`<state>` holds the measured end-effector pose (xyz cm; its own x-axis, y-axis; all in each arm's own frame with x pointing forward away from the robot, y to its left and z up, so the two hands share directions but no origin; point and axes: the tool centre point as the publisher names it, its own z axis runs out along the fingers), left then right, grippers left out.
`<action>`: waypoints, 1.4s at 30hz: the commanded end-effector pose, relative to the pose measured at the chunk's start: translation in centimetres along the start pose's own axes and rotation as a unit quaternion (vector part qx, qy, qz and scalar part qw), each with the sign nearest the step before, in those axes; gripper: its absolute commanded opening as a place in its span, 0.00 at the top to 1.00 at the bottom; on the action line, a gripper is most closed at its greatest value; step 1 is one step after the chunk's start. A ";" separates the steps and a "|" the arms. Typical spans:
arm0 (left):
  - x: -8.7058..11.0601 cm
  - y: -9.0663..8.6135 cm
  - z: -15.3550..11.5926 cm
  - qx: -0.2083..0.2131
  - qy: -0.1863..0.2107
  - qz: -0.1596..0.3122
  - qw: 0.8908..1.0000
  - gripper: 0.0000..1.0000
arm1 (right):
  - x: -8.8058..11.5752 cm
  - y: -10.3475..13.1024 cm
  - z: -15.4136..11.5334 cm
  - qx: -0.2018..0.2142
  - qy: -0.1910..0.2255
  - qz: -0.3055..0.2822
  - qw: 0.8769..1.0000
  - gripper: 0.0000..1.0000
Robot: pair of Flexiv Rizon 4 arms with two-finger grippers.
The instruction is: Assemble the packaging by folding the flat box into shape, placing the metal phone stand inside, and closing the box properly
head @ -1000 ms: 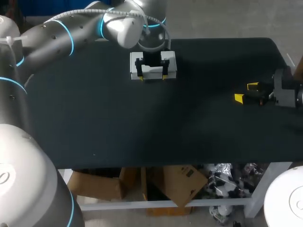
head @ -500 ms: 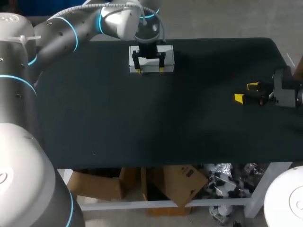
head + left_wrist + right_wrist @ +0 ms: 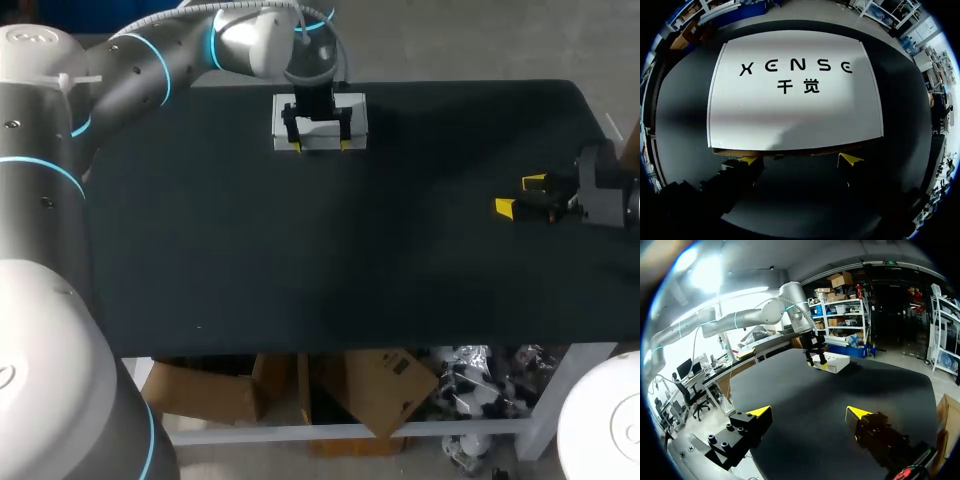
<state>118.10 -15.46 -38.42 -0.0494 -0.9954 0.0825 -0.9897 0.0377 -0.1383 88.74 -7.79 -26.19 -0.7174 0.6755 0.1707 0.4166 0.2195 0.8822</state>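
Left wrist view | white printed box (image 3: 795,110), closed | left claw (image 3: 799,160), right claw (image 3: 808,412) apart

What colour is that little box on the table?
The box is white with black lettering on top, clearest in the left wrist view.

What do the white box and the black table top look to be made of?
The box looks like white-faced cardboard with a matte finish: a raw brown edge shows along its near side, just ahead of the left gripper. The table top looks like a matte black mat or cloth, since it gives almost no glare. I cannot tell which of the two it is.
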 end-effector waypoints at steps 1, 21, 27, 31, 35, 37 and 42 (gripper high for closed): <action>-1.7 5.4 -4.0 0.096 0.021 0.036 0.995 0.00 | 0.0 -0.1 -0.1 -0.003 0.002 -0.001 1.000 0.00; -6.6 13.2 -9.2 0.265 0.201 0.221 0.917 0.00 | 0.0 -0.1 -0.1 -0.003 0.002 -0.001 1.000 0.00; -7.0 13.6 -9.2 0.290 0.218 0.266 0.893 0.00 | 0.0 -0.1 -0.1 -0.003 0.002 -0.001 1.000 0.00; -6.7 14.1 -9.8 0.306 0.223 0.295 0.877 0.00 | 0.0 -0.1 -0.1 -0.003 0.002 -0.001 1.000 0.00; -6.5 14.6 -10.3 0.315 0.224 0.307 0.869 0.00 | 0.0 -0.1 -0.1 -0.003 0.002 -0.001 1.000 0.00; -6.4 14.8 -10.5 0.320 0.236 0.307 0.865 0.00 | 0.0 -0.1 -0.1 -0.003 0.002 -0.001 1.000 0.00; -5.9 15.6 -11.0 0.299 0.247 0.274 0.880 0.00 | 0.0 -0.1 -0.1 -0.003 0.002 -0.001 1.000 0.00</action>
<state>102.16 -8.26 -30.15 -0.7001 -0.6722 0.2409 -0.6264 0.4160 -0.6592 88.74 -7.79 -26.19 -0.7175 0.6753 0.1708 0.4166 0.2195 0.8822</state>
